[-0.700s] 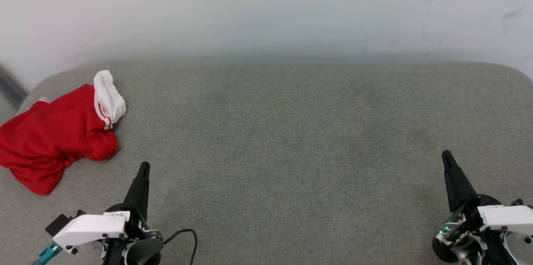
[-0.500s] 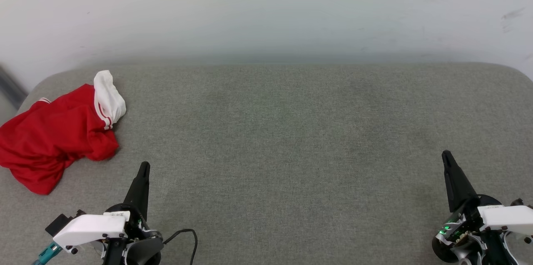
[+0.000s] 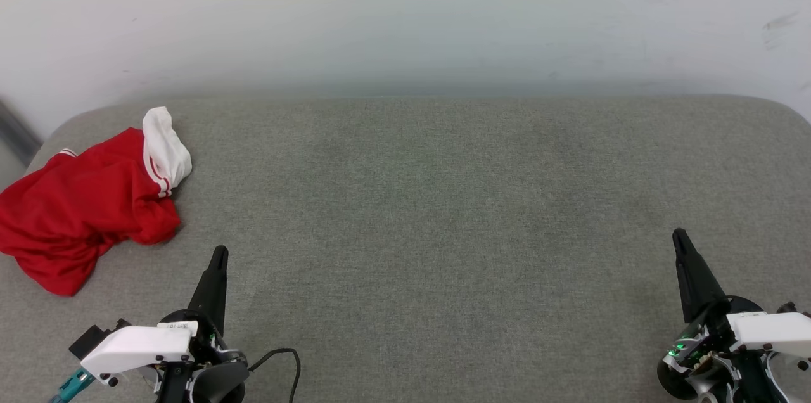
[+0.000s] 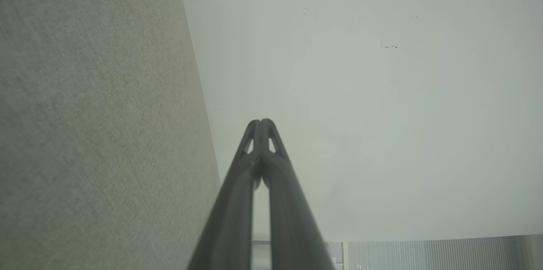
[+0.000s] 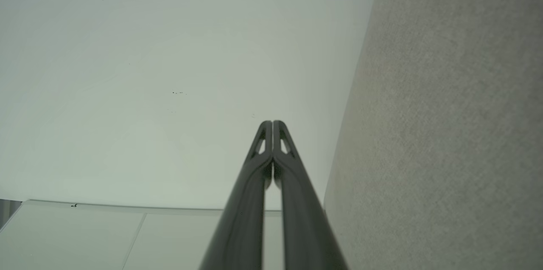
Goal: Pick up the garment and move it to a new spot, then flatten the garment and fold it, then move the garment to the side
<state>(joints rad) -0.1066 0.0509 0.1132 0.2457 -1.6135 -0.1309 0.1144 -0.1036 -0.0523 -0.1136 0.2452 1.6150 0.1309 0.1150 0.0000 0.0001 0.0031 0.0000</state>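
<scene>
While the garment (image 3: pixel 82 213) lies crumpled at the grey table's (image 3: pixel 431 213) far-left edge, the left pincer (image 3: pixel 218 253) and the right pincer (image 3: pixel 679 236) rest clenched, empty, not touching it; all 3 steps seem undone.

Garment (image 3: pixel 82 213) clipped by left edge — folds hiding inner cloth, left gripper (image 3: pixel 218 253) and right gripper (image 3: pixel 679 236) bases cropped
</scene>
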